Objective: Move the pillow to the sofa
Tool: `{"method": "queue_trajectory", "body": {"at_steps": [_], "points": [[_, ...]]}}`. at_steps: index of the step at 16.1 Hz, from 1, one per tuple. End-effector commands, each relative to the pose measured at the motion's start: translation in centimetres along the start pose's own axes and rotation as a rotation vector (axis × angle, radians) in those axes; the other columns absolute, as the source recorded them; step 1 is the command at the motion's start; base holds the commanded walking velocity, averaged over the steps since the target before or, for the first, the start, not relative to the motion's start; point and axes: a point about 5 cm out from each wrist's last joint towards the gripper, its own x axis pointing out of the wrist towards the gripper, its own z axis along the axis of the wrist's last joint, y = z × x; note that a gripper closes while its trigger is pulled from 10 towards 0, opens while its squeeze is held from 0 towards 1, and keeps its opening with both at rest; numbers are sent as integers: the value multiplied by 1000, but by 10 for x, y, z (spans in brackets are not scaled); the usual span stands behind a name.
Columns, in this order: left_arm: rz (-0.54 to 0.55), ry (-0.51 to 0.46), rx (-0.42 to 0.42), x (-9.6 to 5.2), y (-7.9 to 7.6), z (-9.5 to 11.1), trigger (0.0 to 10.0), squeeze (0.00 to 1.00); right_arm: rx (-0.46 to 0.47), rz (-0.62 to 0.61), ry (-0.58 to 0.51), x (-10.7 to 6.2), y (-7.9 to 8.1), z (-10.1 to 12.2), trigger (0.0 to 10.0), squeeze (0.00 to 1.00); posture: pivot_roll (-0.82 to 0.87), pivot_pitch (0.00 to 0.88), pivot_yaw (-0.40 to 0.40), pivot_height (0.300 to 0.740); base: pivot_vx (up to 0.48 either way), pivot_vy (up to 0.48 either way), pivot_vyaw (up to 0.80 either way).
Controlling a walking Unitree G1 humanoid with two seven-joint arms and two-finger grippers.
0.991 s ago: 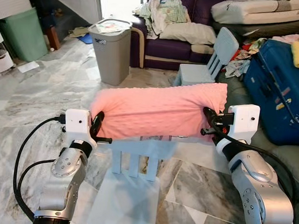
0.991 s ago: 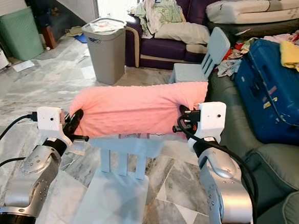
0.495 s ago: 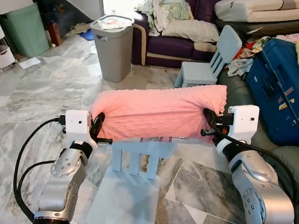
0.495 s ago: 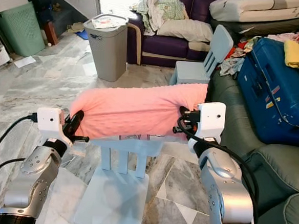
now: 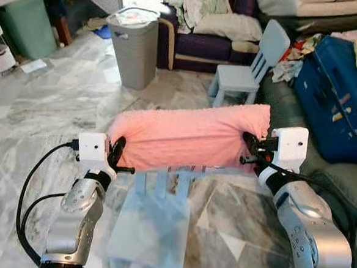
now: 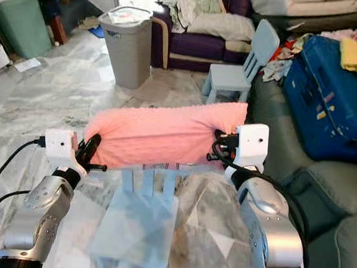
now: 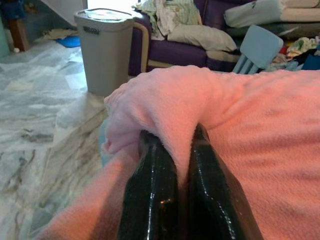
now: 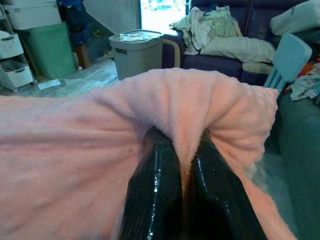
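A long pink fleece pillow (image 5: 187,134) hangs in the air between my two arms, above a small light blue chair (image 5: 154,221). My left gripper (image 5: 117,149) is shut on a fold at the pillow's left end, and the left wrist view shows both black fingers (image 7: 152,187) pinching the pink fabric (image 7: 240,125). My right gripper (image 5: 249,148) is shut on the right end in the same way, its fingers (image 8: 155,185) squeezing a ridge of fleece (image 8: 75,145). The purple sofa (image 5: 200,46) stands far ahead, heaped with clothes and a cream pillow (image 5: 226,26).
A grey bin (image 5: 135,45) stands ahead on the left of the marble floor. A second light blue chair (image 5: 250,68) sits before the sofa. A dark green couch (image 5: 340,182) with a blue suitcase (image 5: 338,90) runs along the right. A green bin (image 5: 27,25) is far left.
The whole scene has slid up and the picture has blurred a little, so the camera has moved. The pillow stays pinched between both grippers at the same height.
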Motion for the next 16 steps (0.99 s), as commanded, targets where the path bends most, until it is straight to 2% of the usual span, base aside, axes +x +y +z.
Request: {"method": "queue_trajectory", "body": {"at_steps": [1,16], "points": [[15,-15,3,-2,4,5,10000,0,-2,-10,-35,-3,-2,8,10000,0,-85,0,12,740,-292,0,0],[14,0,-7,0,4,6,10000,0,5,-16,-36,-2,-2,9,10000,0,-83,0,17,740,-293,0,0]]}}
